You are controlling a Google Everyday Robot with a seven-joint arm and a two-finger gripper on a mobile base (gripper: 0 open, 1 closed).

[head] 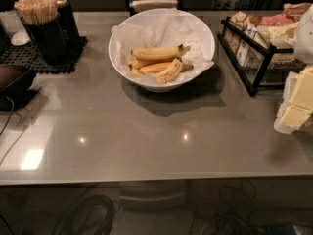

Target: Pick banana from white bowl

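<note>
The white bowl [203, 31], lined with crinkled white paper, stands at the back middle of the grey counter. The banana [155, 52], long, curved and yellow with a dark stem to the right, lies across the back of the pile in the bowl. A slim orange-tinted banana [155, 67] and a short stubby speckled banana [169, 71] lie in front of it. My gripper [295, 106], white with pale yellow fingers, hangs at the right edge of the view, well right of the bowl. It is open and empty.
A black wire rack [254, 58] of packets stands right of the bowl, close to the gripper. A black cup of wooden stir sticks [39, 28] stands on a black mat at the back left. A dark device [14, 80] with a cable sits at the left edge.
</note>
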